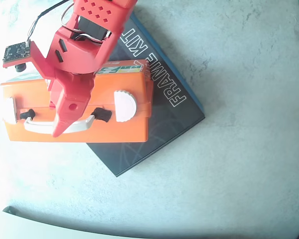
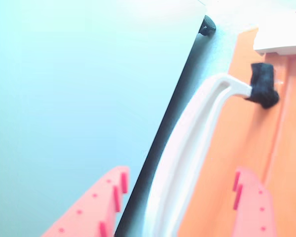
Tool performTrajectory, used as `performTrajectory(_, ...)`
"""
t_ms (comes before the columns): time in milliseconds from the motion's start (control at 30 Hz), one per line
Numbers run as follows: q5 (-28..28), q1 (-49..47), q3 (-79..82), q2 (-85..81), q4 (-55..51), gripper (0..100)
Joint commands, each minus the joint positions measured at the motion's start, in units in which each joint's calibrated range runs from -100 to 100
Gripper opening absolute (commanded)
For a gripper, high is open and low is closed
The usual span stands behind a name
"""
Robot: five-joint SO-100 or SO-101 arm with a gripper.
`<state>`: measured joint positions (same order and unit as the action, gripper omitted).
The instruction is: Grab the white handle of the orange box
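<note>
Red arm lowered, fingers (image 2: 113,207) spread (unclosed).

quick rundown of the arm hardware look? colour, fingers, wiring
Arm is red printed plastic with perforated and slotted vents. The hand has two red fingers with ribbed inner faces. Black and white cables run along the upper link, and a small dark circuit board sits on a side bracket.

A pale grey, mottled tabletop (image 1: 239,164) is filling the overhead view, fine darker veins running across it. Strong light is washing out the surface to the left of the flat black "FRAME KIT" box (image 1: 159,134), fading to even grey on the box's right. Below the box, a pale strip (image 1: 55,230) is edging the bottom-left corner.
</note>
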<state>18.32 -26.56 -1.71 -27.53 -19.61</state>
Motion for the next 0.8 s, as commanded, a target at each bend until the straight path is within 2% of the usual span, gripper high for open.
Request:
performTrajectory(0, 0.0, 2.5, 0.8, 0.5, 0.1, 25)
performTrajectory(267, 0.1, 6.8, -2.1, 2.4, -0.5, 25)
performTrajectory(533, 0.0, 7.8, -20.6, 16.6, -0.6, 25)
performTrajectory(767, 0.0, 10.7, -21.7, 23.8, -0.5, 25)
